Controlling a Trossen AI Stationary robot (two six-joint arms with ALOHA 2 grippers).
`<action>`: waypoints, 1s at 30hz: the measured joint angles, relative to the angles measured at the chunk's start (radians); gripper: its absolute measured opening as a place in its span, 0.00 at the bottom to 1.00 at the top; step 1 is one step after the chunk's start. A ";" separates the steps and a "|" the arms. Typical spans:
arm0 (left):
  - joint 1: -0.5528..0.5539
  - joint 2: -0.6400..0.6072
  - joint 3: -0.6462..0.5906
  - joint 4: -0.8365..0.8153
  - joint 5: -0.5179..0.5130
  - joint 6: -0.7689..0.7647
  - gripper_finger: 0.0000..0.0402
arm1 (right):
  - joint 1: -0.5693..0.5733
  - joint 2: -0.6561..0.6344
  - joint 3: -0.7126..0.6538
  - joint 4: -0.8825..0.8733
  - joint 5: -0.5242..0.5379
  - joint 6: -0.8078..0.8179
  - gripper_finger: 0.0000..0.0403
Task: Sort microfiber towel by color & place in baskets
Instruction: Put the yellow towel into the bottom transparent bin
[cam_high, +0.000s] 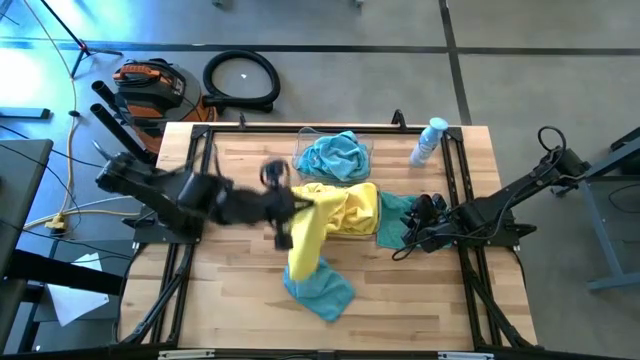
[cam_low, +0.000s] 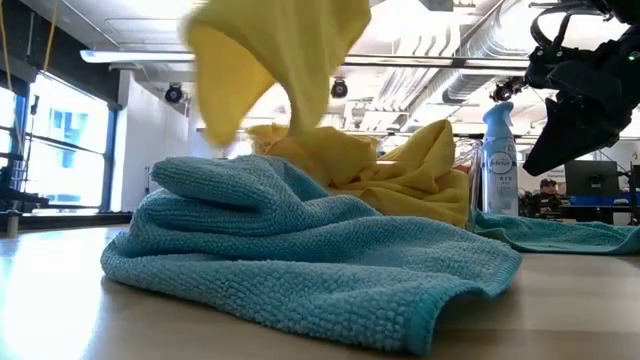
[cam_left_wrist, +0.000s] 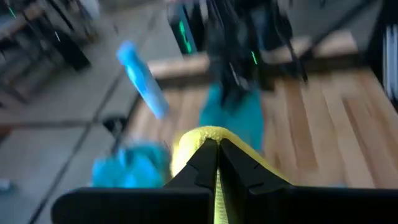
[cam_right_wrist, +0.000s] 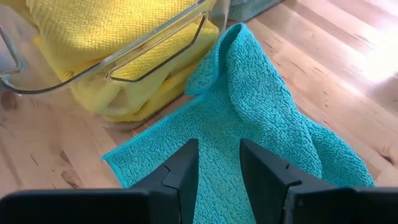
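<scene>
My left gripper (cam_high: 287, 214) is over the table's middle, shut on a bright yellow towel (cam_high: 304, 243) that hangs high in the low view (cam_low: 275, 55). A teal towel (cam_high: 322, 289) lies crumpled on the table near the front edge (cam_low: 300, 255). One clear basket (cam_right_wrist: 118, 59) at the centre holds yellow towels (cam_high: 350, 205). The other basket (cam_high: 368, 152), at the far edge, holds teal towels (cam_high: 335, 157). My right gripper (cam_right_wrist: 217, 146) is open, raised above another teal towel (cam_right_wrist: 261, 118) that lies flat beside the yellow basket. My left gripper pinches the yellow towel between its two shut fingers; a rounded fold (cam_left_wrist: 208, 135) bulges out just past the fingertips. The towel hangs below the fingers over the near teal towel. Whether its lower end (cam_high: 299, 268) rests on that towel, I cannot tell.
A clear spray bottle with a blue cap (cam_high: 429, 141) stands at the far right corner of the table (cam_low: 500, 160). Bare wooden tabletop (cam_high: 230, 290) stretches along the near left side. Black frame rails (cam_high: 466, 180) run along both sides of the table.
</scene>
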 joint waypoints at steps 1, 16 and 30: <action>0.025 -0.010 0.000 0.049 0.018 0.042 0.00 | 0.000 0.000 0.000 0.000 0.001 0.000 0.28; 0.327 0.072 -0.001 0.367 0.401 0.172 0.00 | 0.000 0.000 0.000 -0.006 0.001 0.000 0.28; 0.389 0.123 -0.001 0.253 0.444 0.134 0.00 | 0.000 0.000 0.000 -0.016 0.001 0.000 0.28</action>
